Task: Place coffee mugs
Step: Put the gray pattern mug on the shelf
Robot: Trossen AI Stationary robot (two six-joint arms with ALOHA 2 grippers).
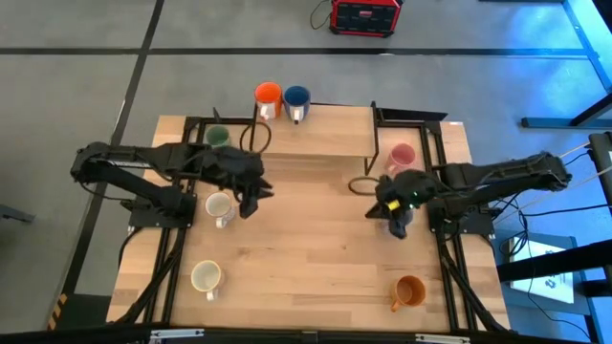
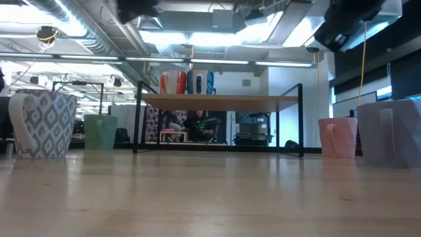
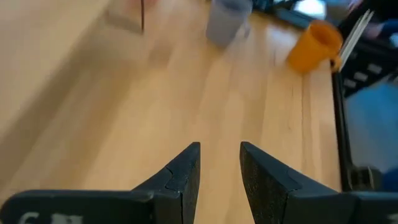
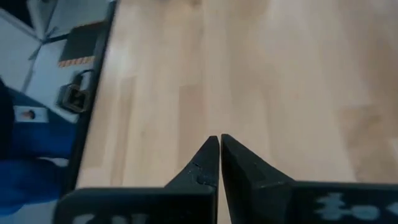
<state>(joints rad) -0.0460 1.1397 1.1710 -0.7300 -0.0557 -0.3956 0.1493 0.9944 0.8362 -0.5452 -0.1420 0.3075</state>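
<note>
The left end effector [image 1: 256, 196] hovers above the table [image 1: 306, 277] with its fingers a narrow gap apart, holding nothing, just beside a white mug [image 1: 219, 206]. The right end effector [image 1: 392, 212] is closed and empty, over a lavender mug [image 1: 400, 222]. An orange-red mug [image 1: 267, 95] and a blue mug [image 1: 296, 97] stand on the raised shelf [image 1: 330, 134]; green [image 1: 218, 137], pink [image 1: 401, 156], amber [image 1: 409, 290] and another white mug [image 1: 206, 277] sit on the table
</note>
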